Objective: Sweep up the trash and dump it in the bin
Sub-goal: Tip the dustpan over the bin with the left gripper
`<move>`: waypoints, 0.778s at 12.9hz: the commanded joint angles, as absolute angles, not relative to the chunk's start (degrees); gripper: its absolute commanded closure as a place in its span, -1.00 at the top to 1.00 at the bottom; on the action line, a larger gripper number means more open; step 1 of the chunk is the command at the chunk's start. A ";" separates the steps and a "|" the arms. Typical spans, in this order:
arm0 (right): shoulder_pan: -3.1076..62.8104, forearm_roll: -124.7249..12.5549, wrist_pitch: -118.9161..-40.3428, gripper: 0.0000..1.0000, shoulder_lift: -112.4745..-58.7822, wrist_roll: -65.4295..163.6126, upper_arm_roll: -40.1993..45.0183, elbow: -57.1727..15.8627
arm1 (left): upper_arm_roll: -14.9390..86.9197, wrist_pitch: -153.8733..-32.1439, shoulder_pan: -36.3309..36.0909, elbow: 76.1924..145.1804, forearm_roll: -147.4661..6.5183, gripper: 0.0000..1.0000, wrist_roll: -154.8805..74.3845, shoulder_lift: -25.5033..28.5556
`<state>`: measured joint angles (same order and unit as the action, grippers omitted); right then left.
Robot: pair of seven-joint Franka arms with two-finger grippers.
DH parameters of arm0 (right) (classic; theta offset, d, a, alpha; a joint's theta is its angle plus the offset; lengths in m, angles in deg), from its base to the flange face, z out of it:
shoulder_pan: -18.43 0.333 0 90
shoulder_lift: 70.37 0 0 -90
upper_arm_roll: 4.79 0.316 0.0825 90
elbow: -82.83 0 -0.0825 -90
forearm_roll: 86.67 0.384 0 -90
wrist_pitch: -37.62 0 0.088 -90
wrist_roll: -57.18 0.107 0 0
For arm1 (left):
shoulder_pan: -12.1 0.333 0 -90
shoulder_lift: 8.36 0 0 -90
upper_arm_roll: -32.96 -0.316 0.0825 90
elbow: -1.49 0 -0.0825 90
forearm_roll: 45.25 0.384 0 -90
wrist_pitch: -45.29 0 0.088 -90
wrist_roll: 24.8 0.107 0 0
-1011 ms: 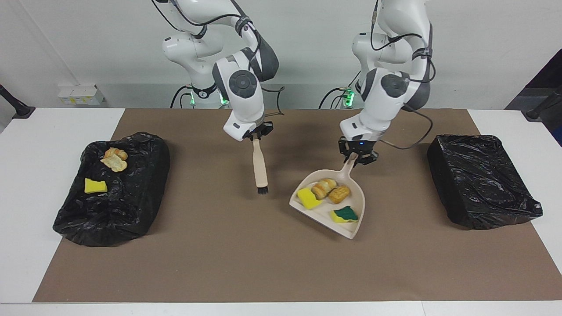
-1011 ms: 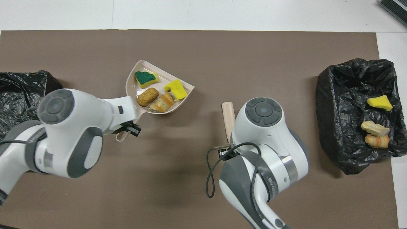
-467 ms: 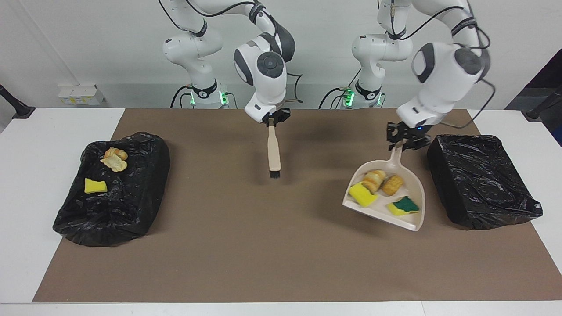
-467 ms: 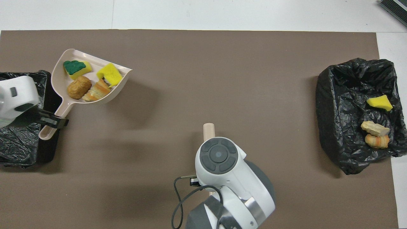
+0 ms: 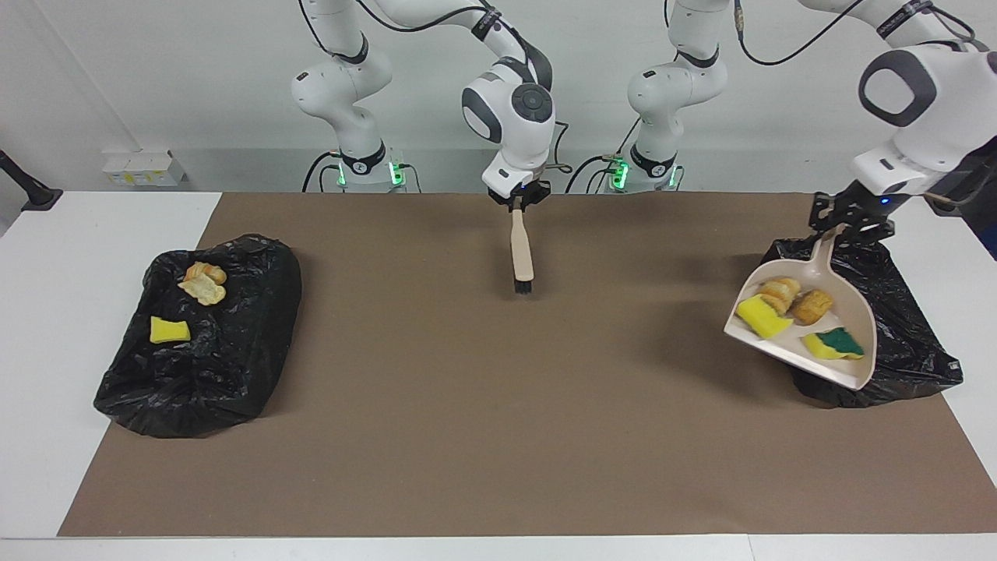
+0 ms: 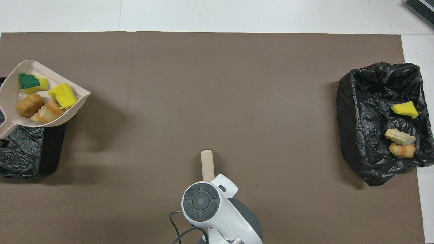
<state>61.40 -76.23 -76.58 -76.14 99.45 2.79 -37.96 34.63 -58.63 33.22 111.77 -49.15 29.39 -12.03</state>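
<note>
Carried across the brown mat in the last second: the dustpan, now raised over the edge of the black-lined bin at the left arm's end of the table, no longer above the middle. Clamped on the dustpan's handle, fingers closed tight: the left gripper. Riding in the pan, unspilled: four scraps of trash, namely a yellow sponge chunk, a striped pastry piece, a brown bread piece and a green-topped sponge. Pulled back toward the robots over the same second: the brush, hanging bristles-down above the mat, its handle pinched in the closed right gripper. Already lying in the other bin, at the right arm's end: three more scraps. Sweeping apparently finished; likely left to do, tipping the pan so the load slides into the bin beneath.
</note>
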 commanded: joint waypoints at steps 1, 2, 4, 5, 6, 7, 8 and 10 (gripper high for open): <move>61.84 -73.58 -79.62 -1.00 -76.61 99.02 2.68 -39.51 | 34.46 -59.29 35.73 110.30 -42.64 -1.00 35.90 -11.79; 61.84 -73.58 -81.20 -1.00 -77.22 99.27 2.68 -39.95 | 32.89 -60.52 36.35 109.95 -41.05 -1.00 40.45 -11.44; 61.93 -73.40 -80.16 0.99 -77.49 100.07 2.68 -38.99 | 29.11 -64.03 36.71 109.16 -33.95 -1.00 52.05 -10.65; 61.85 -73.40 -79.03 1.00 -77.58 99.98 2.68 -37.68 | 29.01 -64.57 36.97 108.63 -30.52 -1.00 53.40 -10.47; 61.41 -73.40 -77.45 1.00 -77.32 99.89 2.68 -36.45 | 29.01 -64.75 36.97 108.45 -27.00 -1.00 53.50 -10.47; 60.97 -73.40 -75.95 1.00 -76.88 99.81 2.59 -35.04 | 29.01 -65.10 36.97 108.19 -23.23 -1.00 53.51 -10.12; 60.70 -73.40 -73.85 1.00 -76.53 99.72 2.16 -33.29 | 29.01 -65.19 36.88 107.75 -18.58 -1.00 53.51 -9.94; 57.29 -74.10 -68.06 1.00 -75.74 98.67 2.15 -28.46 | 29.01 -64.84 35.83 107.31 -12.67 -1.00 53.42 -9.59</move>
<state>60.51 -74.61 -73.26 -76.80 99.45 1.95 -32.50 28.95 -64.81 36.72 109.15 -17.05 52.74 -10.70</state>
